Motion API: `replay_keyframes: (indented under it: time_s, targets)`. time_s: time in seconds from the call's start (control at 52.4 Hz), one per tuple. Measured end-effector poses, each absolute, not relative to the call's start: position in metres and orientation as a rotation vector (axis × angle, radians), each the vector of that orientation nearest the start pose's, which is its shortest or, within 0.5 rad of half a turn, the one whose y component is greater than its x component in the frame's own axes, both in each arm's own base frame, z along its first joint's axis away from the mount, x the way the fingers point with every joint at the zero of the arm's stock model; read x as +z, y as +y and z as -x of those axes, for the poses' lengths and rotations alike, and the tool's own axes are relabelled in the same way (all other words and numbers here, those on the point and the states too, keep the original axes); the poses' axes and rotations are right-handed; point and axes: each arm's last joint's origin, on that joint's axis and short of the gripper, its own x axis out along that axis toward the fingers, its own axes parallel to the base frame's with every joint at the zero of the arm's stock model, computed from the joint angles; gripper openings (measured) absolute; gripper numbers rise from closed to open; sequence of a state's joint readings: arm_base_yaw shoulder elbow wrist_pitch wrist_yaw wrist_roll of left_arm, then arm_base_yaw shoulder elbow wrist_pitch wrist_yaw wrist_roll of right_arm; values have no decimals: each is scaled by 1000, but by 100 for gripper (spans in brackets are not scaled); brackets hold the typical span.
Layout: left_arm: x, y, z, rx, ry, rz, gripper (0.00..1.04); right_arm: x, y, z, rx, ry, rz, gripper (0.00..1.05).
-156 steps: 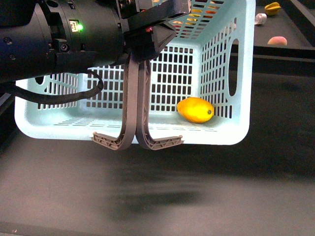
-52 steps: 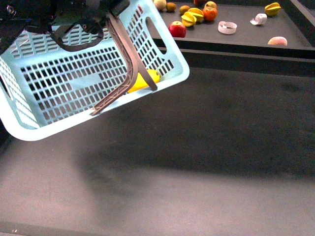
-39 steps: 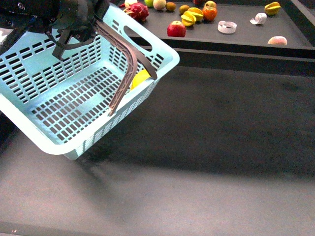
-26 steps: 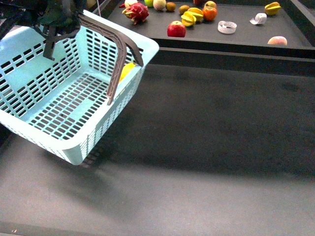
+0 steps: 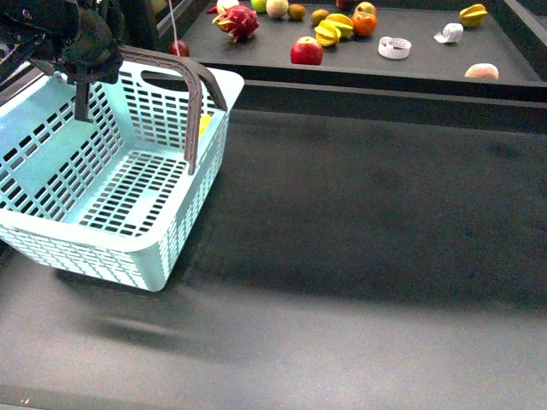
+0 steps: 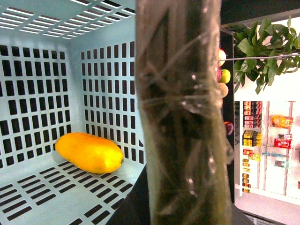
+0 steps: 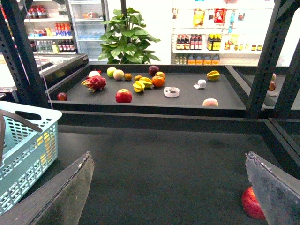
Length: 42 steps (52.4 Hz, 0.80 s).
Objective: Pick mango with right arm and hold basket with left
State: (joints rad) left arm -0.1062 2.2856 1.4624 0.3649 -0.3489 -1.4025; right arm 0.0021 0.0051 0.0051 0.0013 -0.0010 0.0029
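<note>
I see the pale turquoise slotted plastic basket [image 5: 128,184] resting on the dark worktop [image 5: 367,231] at the near left, its long axis running away from me and slightly right. My black left gripper [image 5: 81,51] sits over the basket's far left rim, clenched on the grey-brown swing handle [image 5: 192,102], which arches up across the basket. In the left wrist view that handle fills the middle of the picture. The smooth oval yellow-orange mango [image 6: 89,152] lies on its side on the basket floor, in the corner against the slotted walls; from the front only a yellow sliver [image 5: 204,125] shows behind the handle. My right gripper [image 7: 173,187] hangs released above bare worktop beside the basket, jaws spread wide. Beyond the basket, a raised dark shelf [image 5: 410,64] carries scattered fruit.
</note>
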Motion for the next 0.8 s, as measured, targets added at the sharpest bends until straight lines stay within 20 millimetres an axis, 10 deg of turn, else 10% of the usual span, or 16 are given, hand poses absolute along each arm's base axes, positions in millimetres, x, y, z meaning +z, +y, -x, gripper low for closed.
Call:
replay_keyframes:
  time_s: [0.134, 0.63, 0.802]
  targets:
    - [120, -39, -491, 517, 203, 1283, 9, 165, 0, -98, 3, -1, -3, 97]
    - [147, -28, -450, 479, 195, 1137, 100, 165, 0, -98, 3, -2, -2, 97]
    - [169, -14, -414, 420, 161, 1085, 99, 165, 0, -98, 3, -2, -2, 97]
